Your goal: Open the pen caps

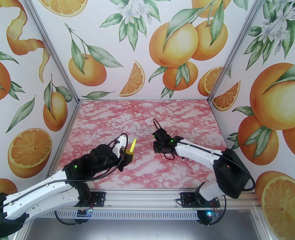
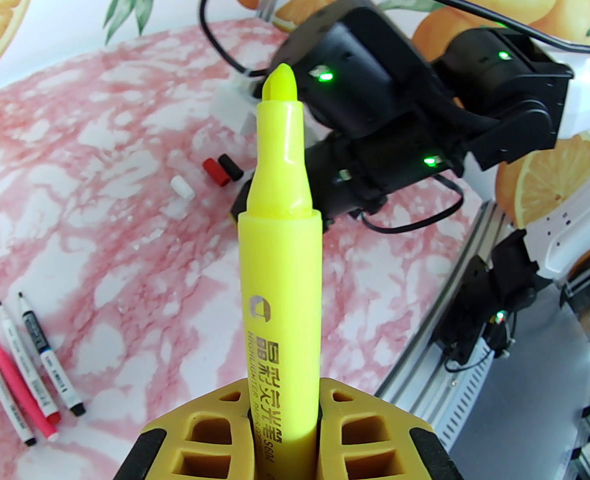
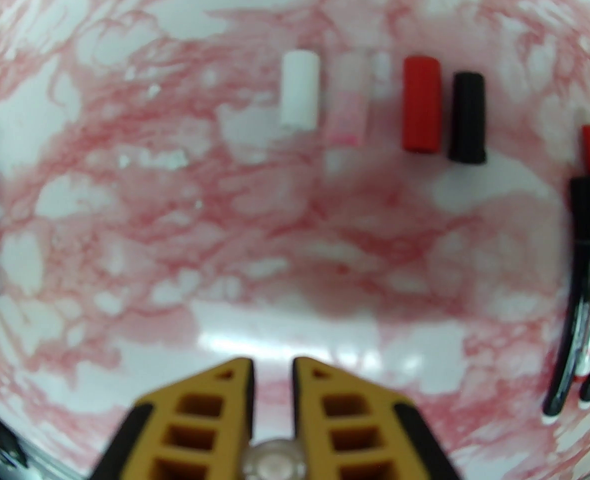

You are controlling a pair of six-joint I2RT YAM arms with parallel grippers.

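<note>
My left claw (image 2: pixel 285 420) is clamped tight around the lower barrel of a fat yellow plastic highlighter pen (image 2: pixel 280 268). The pen stands up out of the jaws with its chisel tip bare. Past it, on the pink-and-white marbled tabletop (image 2: pixel 125 248), four slim marker pens (image 2: pixel 35 368) lie side by side at the lower left of my left wrist view; three are white and one is pink. Farther out lie a stubby white plastic cap (image 2: pixel 182 188), a red cap (image 2: pixel 214 172) and a black cap (image 2: pixel 230 167), the red and black just beside each other. My right claw (image 3: pixel 273 370) hangs above the table with its jaws closed on a small round, clear-looking cap. Beyond its tips those caps lie in a row, with a blurry pale pink cap (image 3: pixel 347 100) between the white and the red.
</note>
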